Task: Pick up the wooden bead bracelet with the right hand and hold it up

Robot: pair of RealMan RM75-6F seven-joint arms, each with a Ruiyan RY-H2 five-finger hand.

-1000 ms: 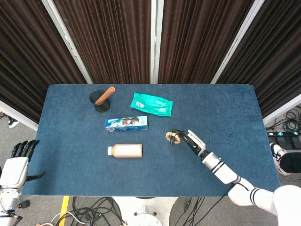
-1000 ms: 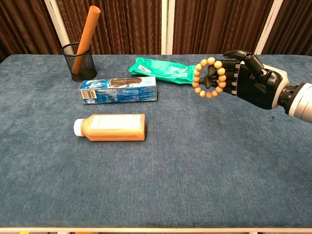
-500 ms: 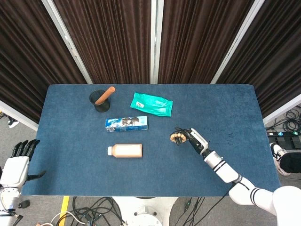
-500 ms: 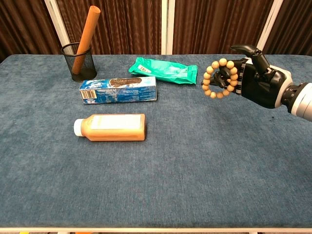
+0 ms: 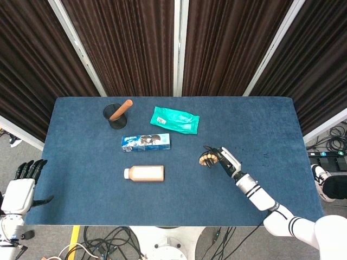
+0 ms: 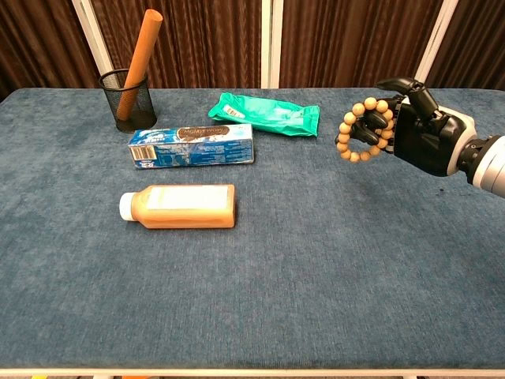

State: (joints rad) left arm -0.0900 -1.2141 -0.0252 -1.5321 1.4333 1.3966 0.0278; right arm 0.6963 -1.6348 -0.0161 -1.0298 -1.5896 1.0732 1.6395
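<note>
The wooden bead bracelet [image 6: 354,134] [image 5: 205,159] hangs as a ring of tan beads off the fingers of my right hand [image 6: 418,130] [image 5: 223,160], held up above the blue table [image 6: 316,260] at the right side. The dark fingers curl through the loop and grip it. My left hand [image 5: 23,187] is off the table's left front corner, fingers spread, holding nothing; the chest view does not show it.
On the left half of the table lie an orange bottle [image 6: 180,206], a blue snack box [image 6: 192,144], a green packet [image 6: 265,114], and a black mesh cup [image 6: 126,99] holding a brown stick [image 6: 142,49]. Dark curtains hang behind.
My right hand has carried the bracelet to the right and a little back toward me, staying lifted off the table. The left hand has barely moved.
</note>
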